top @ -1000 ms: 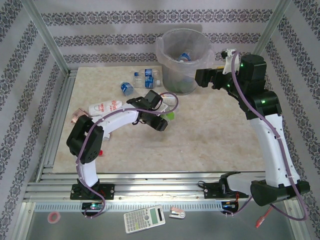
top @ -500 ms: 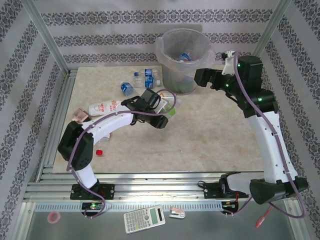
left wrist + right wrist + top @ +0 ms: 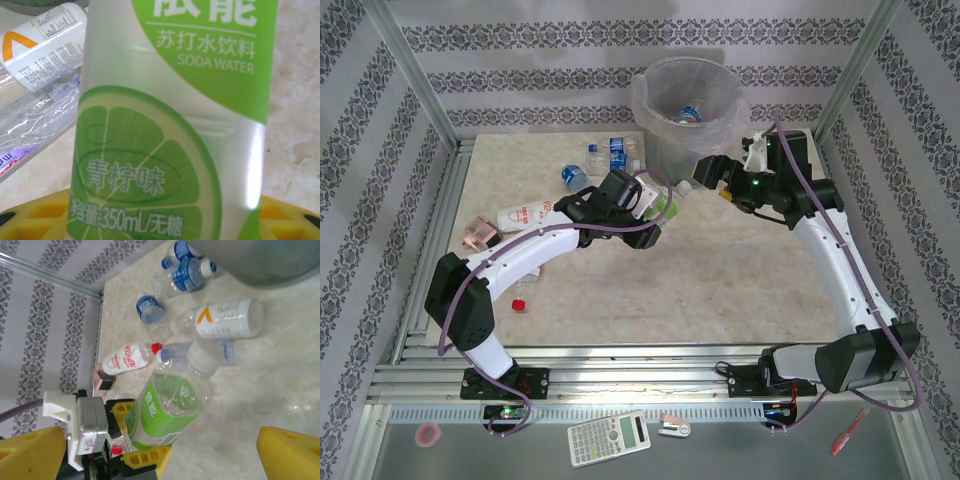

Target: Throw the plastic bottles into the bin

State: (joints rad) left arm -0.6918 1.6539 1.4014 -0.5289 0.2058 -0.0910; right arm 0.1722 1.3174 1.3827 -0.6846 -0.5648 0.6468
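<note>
My left gripper (image 3: 653,212) is shut on a clear plastic bottle with a green lime label (image 3: 175,125), its yellow fingers (image 3: 30,220) pressing both sides. The right wrist view shows that bottle (image 3: 170,405) held above the table, white cap toward the bin (image 3: 260,260). My right gripper (image 3: 705,172) hangs open just right of the bottle's cap, in front of the bin (image 3: 650,95), with nothing between its fingers (image 3: 290,455). One blue-labelled bottle (image 3: 688,113) lies inside the bin. More bottles lie on the table: red-and-white (image 3: 527,212) and blue-labelled (image 3: 573,176), (image 3: 610,155).
A small pinkish box (image 3: 477,232) sits at the table's left edge, and a red cap (image 3: 518,304) lies near the left arm. A white-and-orange labelled bottle (image 3: 225,320) lies near the bin's foot. Metal frame posts stand at the corners. A calculator (image 3: 608,437) lies in front of the bases.
My left arm has lifted the green-labelled bottle higher above the table. My right arm has swung down and left, bringing its open gripper close to the bottle.
</note>
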